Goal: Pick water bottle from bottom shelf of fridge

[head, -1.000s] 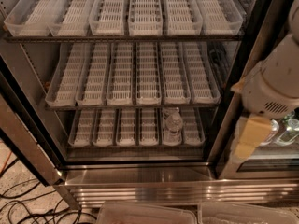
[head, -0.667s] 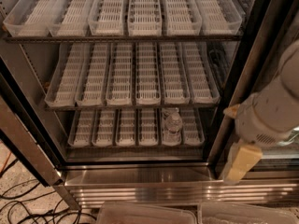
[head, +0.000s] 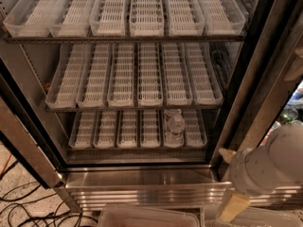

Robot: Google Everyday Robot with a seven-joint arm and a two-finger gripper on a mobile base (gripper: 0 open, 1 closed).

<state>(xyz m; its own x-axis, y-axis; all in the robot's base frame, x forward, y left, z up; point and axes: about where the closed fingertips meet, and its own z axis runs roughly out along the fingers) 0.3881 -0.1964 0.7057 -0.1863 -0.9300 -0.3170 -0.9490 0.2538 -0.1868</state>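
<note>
- Reaching for the water bottle point(head: 174, 126) is not yet under way, by the look of it. The gripper point(head: 239, 181) hangs low at the right, outside the fridge point(head: 142, 187), before its lower right corner and well apart from the bottle.
- The jaws are wide apart.
- The bottle stands in the fifth lane from the left of the bottom shelf point(head: 106, 129), between the narrow white walls of its tray. It seems upright, but that is not sure.
- First risk: the dark door post point(head: 236, 112) lies between the gripper and the opening, so a straight move to the left could strike it.
- Second risk: the middle shelf point(head: 137, 79) reaches out above the bottom one, so an arm coming from too high may hit its front edge.
- Third risk: the lane is tight. A jaw could land on a tray wall, or push the bottle toward the back instead of closing around it.
- Fourth risk: the body is clear, ribbed and probably light, so it may slip or tip if the grip is off centre.
- Around the fridge there are black cables point(head: 23, 207) on the floor at the left, clear containers point(head: 147, 216) at the lower edge, and a neighbouring cabinet point(head: 294, 103) with coloured things at the right. None of these blocks the way.
</note>
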